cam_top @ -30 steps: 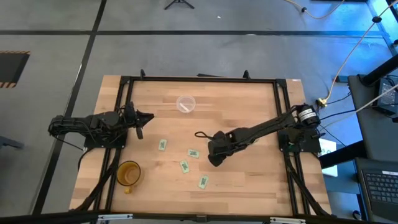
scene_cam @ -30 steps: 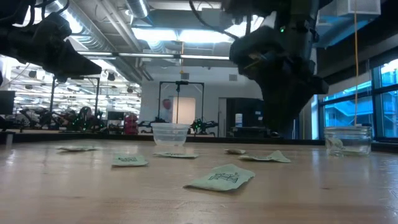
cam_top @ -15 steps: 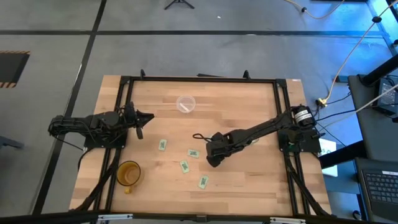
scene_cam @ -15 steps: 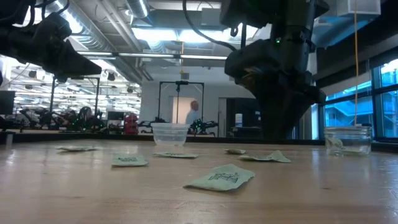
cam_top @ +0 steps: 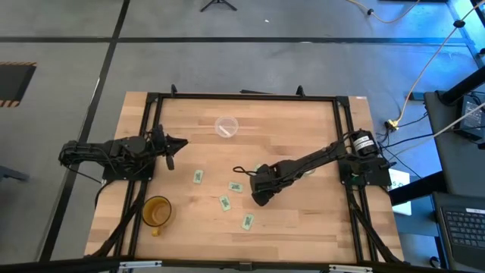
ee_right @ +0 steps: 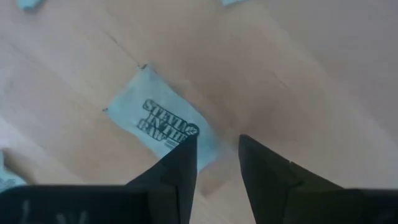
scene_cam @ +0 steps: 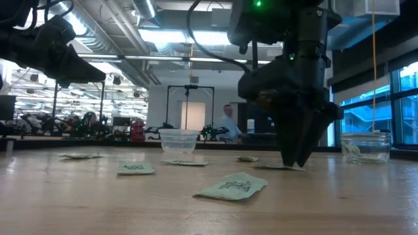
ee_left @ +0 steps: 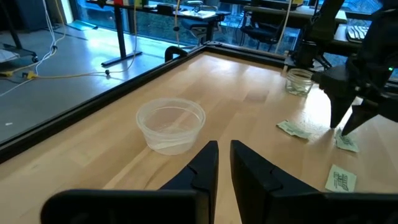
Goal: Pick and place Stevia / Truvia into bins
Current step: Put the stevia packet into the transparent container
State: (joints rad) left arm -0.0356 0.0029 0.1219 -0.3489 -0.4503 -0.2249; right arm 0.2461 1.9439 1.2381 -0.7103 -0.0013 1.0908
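Several white-and-green Stevia sachets lie flat on the wooden table (cam_top: 198, 177) (cam_top: 235, 186) (cam_top: 225, 202) (cam_top: 247, 221). My right gripper (cam_top: 259, 199) (scene_cam: 295, 162) points down, open, with its tips just above the table at one more sachet (ee_right: 163, 120) (ee_left: 346, 142). The arm hides that sachet in the high view. The wider clear cup (cam_top: 226, 127) (ee_left: 170, 124) stands toward the far edge. The small glassy cup (scene_cam: 364, 147) (ee_left: 299, 81) stands by the right arm. My left gripper (cam_top: 168, 152) (ee_left: 224, 155) waits at the left edge, shut. My right gripper comes from above, pointing down. One fingertip (ee_right: 182, 163) stands over the sachet's end (ee_right: 202, 144) and the other over bare wood beside it. I cannot tell whether it touches the sachet, which lies flat on the table.
An amber mug (cam_top: 157, 211) stands near the table's left near corner. The black frame (cam_top: 242, 95) runs along the table's edges. A person (scene_cam: 230, 124) shows in the room beyond the table.
My right gripper has come down toward the table and shifted slightly toward its near left, so that its fingertips now reach the sachet. The sachets and cups have stayed where they were. A person has walked across the room behind.
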